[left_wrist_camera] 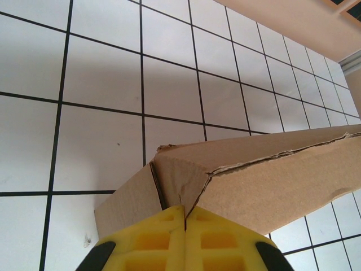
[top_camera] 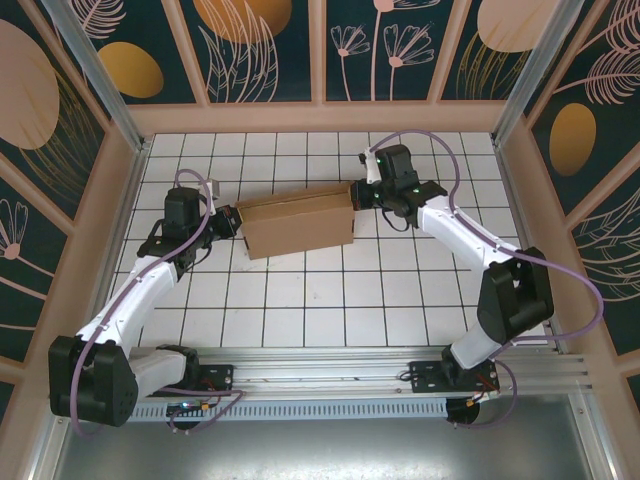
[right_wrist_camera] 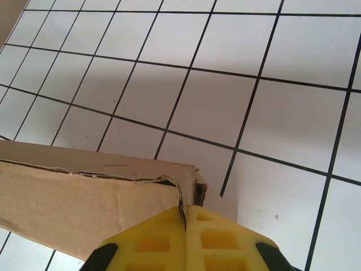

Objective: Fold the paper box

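Jaws: left gripper (left_wrist_camera: 184,217) pressed fully together, tips against the left end of the paper box (top_camera: 298,225), cardboard edge pinched between them | right gripper (right_wrist_camera: 185,217) likewise closed, tips at the box's right end | box: folded up, resting on tiled table (top_camera: 330,300) between both grippers

— Where's the paper box (top_camera: 298,224)?
— Near the middle of the desk (top_camera: 330,290), about midway across, lying slightly askew.
— Its state?
— Plain brown cardboard, folded into a closed oblong; seam edge ragged, end corners creased.
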Robot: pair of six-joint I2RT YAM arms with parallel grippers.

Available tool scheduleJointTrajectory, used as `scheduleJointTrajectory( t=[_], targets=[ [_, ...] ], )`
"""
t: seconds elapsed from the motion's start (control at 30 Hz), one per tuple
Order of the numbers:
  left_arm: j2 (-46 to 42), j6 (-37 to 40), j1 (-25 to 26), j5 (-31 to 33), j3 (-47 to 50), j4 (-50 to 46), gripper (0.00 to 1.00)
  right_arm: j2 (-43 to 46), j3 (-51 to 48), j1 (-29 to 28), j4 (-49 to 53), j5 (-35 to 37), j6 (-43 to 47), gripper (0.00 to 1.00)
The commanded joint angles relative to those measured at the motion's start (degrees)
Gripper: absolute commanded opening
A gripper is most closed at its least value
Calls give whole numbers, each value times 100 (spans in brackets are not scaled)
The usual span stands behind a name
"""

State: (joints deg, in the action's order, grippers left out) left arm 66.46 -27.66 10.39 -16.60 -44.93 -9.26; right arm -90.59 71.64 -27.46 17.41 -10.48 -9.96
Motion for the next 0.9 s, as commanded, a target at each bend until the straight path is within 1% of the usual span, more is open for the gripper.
scheduleJointTrajectory(
  t=[0.0,0.1,0.33,0.5,0.6,0.7,0.87],
  targets=[
    [96,68,-30,78,-75,-542,0,-104,-148,-124,359,195,97,0],
    [56,51,-29,78,-71,-542,0,44,-475,-201,129,423,199,0],
    [-18,16,-29,57,-14,-533,0,656,-1457,-356,-781,852,233,0],
    [-97,-52,-30,-5,85,-440,0,1139,-2219,-546,-1618,977,-201,0],
    [-148,-88,-29,-41,217,-351,0,1263,-2611,-659,-2046,986,-458,0],
    [-142,-82,-27,-62,265,-348,0,1179,-2585,-714,-2045,1002,-665,0],
    [-160,-64,-29,-27,230,-375,0,1041,-2242,-714,-1778,998,-1121,0]
  ],
)
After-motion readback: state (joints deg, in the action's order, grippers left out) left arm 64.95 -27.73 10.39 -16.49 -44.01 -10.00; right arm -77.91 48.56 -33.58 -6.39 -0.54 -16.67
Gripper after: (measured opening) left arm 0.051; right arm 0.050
